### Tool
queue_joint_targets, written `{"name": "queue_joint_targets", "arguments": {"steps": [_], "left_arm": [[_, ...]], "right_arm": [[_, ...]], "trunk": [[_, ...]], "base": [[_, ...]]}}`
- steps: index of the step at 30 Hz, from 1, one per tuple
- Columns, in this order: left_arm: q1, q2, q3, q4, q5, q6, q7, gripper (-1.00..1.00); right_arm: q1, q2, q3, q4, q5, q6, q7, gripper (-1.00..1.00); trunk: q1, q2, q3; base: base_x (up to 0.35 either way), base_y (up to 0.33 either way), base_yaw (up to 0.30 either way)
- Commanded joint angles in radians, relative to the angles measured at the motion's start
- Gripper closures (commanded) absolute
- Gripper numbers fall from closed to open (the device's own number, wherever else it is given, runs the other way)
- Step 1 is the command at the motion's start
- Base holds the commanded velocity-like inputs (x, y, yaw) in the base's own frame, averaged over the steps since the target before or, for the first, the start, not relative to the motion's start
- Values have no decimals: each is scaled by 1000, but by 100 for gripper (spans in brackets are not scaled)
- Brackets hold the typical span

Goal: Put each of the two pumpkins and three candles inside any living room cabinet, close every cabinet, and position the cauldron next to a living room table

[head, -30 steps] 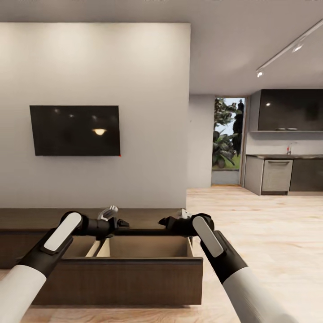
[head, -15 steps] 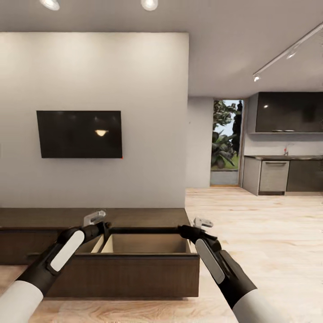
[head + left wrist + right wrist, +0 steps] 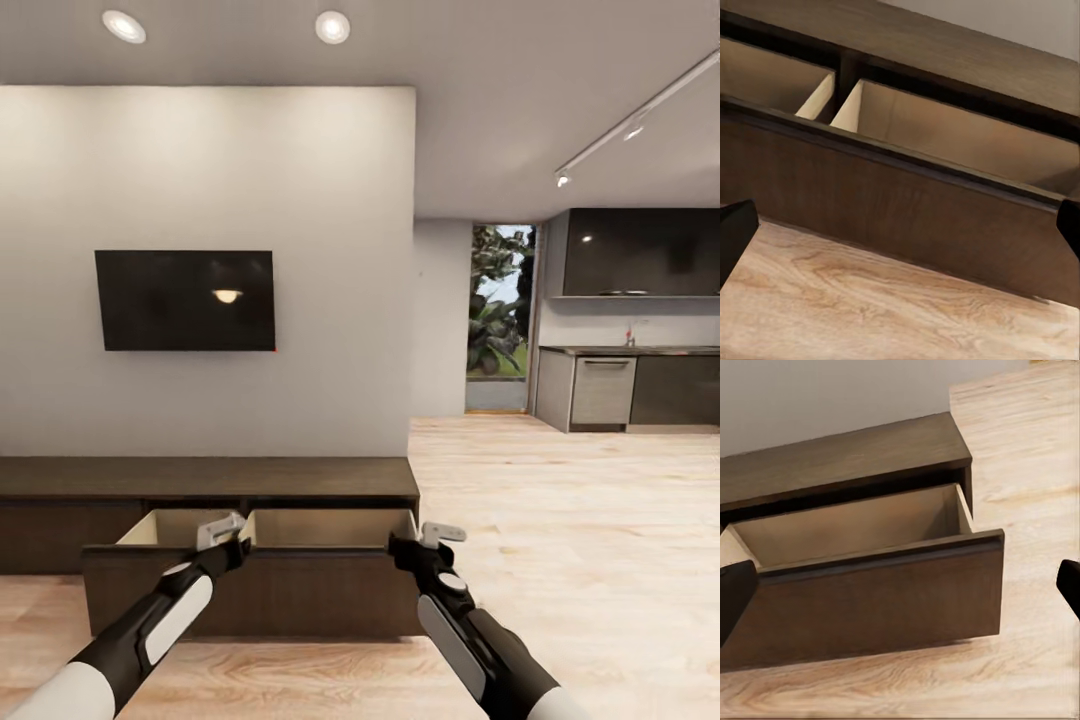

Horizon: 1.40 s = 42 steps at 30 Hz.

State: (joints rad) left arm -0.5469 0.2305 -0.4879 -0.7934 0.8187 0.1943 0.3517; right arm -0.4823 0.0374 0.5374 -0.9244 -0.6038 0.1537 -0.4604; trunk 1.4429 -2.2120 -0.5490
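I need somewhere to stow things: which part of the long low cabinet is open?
The cabinet's right-end drawer, pulled out and showing its beige inside; the left-hand fronts sit flush.

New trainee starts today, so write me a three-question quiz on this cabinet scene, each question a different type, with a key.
1. True or false: the drawer of the cabinet stands pulled out.
2. Multiple choice: what lies inside the drawer, as far as the wrist views show? A) a pumpkin B) candles C) nothing visible on the pale interior that shows
3. Fill in: on the wall above the cabinet hangs a dark ____.

Key:
1. True. Its front sits forward of the cabinet body, pale interior exposed.
2. C.
3. Television.

The left gripper and right gripper both appear open, near the drawer's middle and right end, holding nothing.
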Motion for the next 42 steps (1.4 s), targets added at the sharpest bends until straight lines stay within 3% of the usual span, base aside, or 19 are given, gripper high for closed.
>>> {"name": "queue_joint_targets", "arguments": {"steps": [1, 12, 15, 19, 27, 36, 42], "left_arm": [[0, -1, -17, 7, 4, -16, 9, -100], [33, -7, -62, 35, -5, -218, 8, -100], [39, -8, -81, 36, -5, -243, 8, -100], [43, -8, -91, 38, -3, -257, 9, -100], [44, -8, -96, 39, -3, -263, 9, -100], [44, -8, -97, 53, -5, -287, 8, -100], [44, -8, -98, 71, -29, -297, 7, -100]], "right_arm": [[0, 0, 10, 11, -4, -8, -7, -100], [1, 1, 23, 103, -1, -31, -6, -100], [1, 1, 24, 120, -1, -39, -6, -100], [1, 4, 25, 133, -2, -53, -6, -100], [1, 14, 22, 137, -16, -52, -6, -100], [1, 27, 15, 154, -17, -44, -6, -100], [1, 28, 14, 162, -17, -43, -6, -100]], "trunk": [[0, -1, -1], [0, -1, -1], [0, -1, -1], [0, -1, -1], [30, -57, -27], [65, -120, -66], [88, -162, -94]], "base": [[-31, -9, 0], [-9, -2, 0], [0, 0, 0], [0, 0, 0], [0, 0, 0], [0, 0, 0], [0, 0, 0]]}}
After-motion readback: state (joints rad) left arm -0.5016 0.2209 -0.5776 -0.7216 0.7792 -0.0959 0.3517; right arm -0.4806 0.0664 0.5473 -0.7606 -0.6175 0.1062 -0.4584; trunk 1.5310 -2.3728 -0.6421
